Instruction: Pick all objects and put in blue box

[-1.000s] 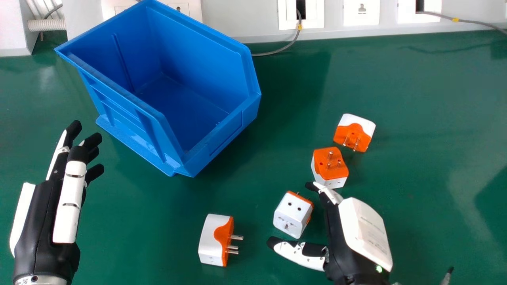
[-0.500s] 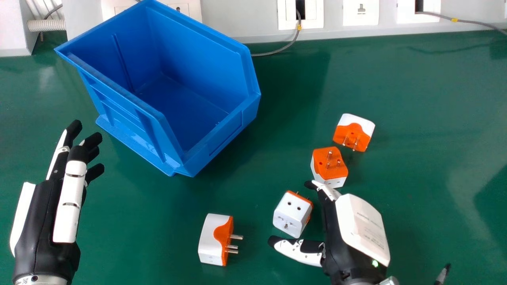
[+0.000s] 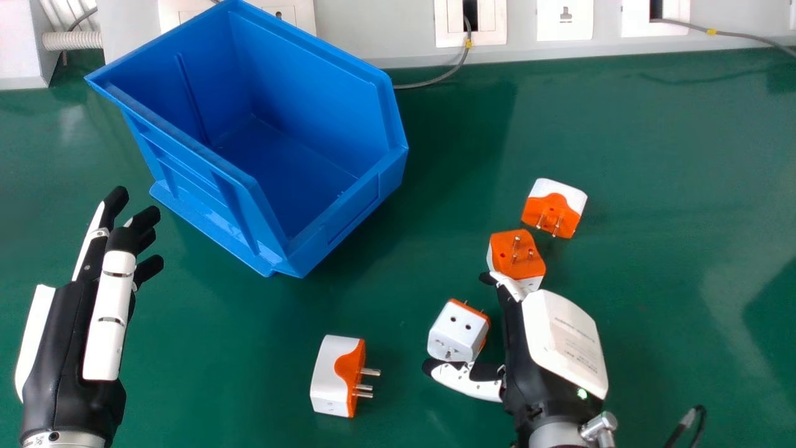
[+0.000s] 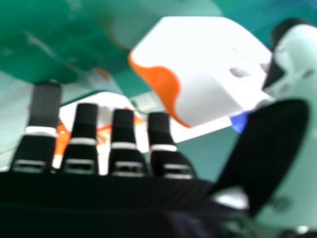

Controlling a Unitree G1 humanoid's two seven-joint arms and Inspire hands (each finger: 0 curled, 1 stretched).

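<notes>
My right hand (image 3: 553,348) is at the lower right in the head view, open, with its thumb just in front of a white and orange adapter (image 3: 457,331) that lies between thumb and fingers. Its fingertips reach a second adapter (image 3: 517,254), orange side up; a third adapter (image 3: 555,208) lies behind that one. Another adapter (image 3: 337,376) lies on its side at front centre. In the right hand view the near adapter (image 4: 198,69) stands beyond my open hand (image 4: 161,139). At far left my left hand (image 3: 78,323) is open and holds nothing. The blue box (image 3: 348,214) holds no adapters.
The green table (image 3: 653,186) carries everything. Wall sockets (image 3: 564,20) line the back edge, with a grey cable (image 3: 435,79) reaching behind the box. A black cable (image 3: 687,423) shows at the lower right.
My right hand has moved slightly forward and left, bringing its thumb closer to the near adapter and its fingertips over the edge of the second one. The left hand is nearly unmoved.
</notes>
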